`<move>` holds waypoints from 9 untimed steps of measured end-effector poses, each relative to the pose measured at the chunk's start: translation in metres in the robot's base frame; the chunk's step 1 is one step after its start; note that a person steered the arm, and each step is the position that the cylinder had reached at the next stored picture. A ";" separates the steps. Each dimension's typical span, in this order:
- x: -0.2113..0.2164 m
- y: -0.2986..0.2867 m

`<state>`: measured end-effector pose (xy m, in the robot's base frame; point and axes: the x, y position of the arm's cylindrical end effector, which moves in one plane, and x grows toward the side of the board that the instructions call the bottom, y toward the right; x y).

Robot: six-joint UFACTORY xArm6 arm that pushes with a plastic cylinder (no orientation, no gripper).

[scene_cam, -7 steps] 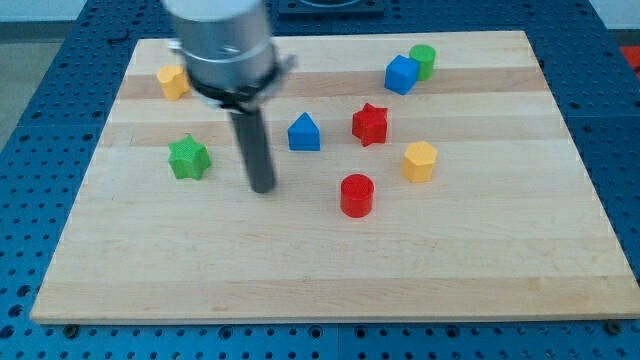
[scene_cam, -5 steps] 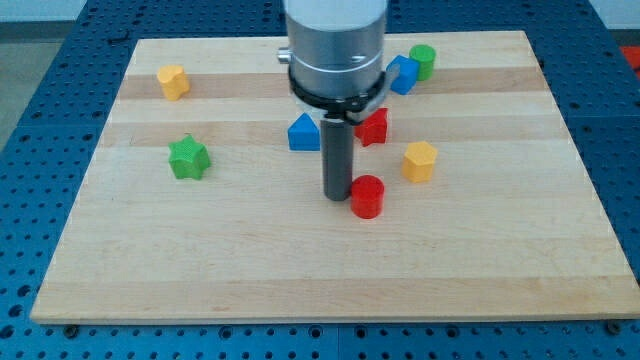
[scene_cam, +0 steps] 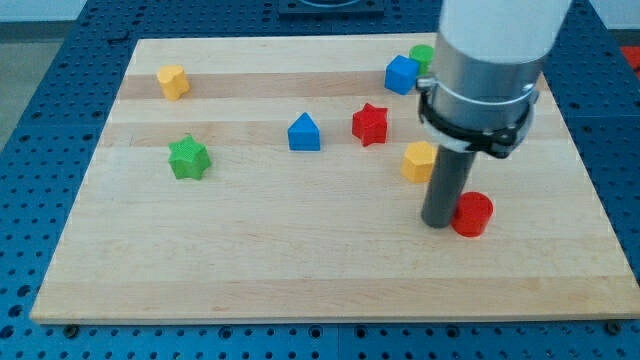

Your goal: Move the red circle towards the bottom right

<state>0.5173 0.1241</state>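
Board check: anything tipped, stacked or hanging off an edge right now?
Nothing stands out. My tip sits against the left side of the red circle, which lies flat on the board. The other blocks in view rest flat; the arm partly hides the green one at the view's top.

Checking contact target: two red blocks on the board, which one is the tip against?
The red circle, at the view's lower right. My tip sits right at its left side. The red star lies well up-left, clear of the tip.
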 end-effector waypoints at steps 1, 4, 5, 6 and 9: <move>-0.001 0.034; -0.018 0.069; -0.004 0.076; 0.019 0.076; 0.038 0.106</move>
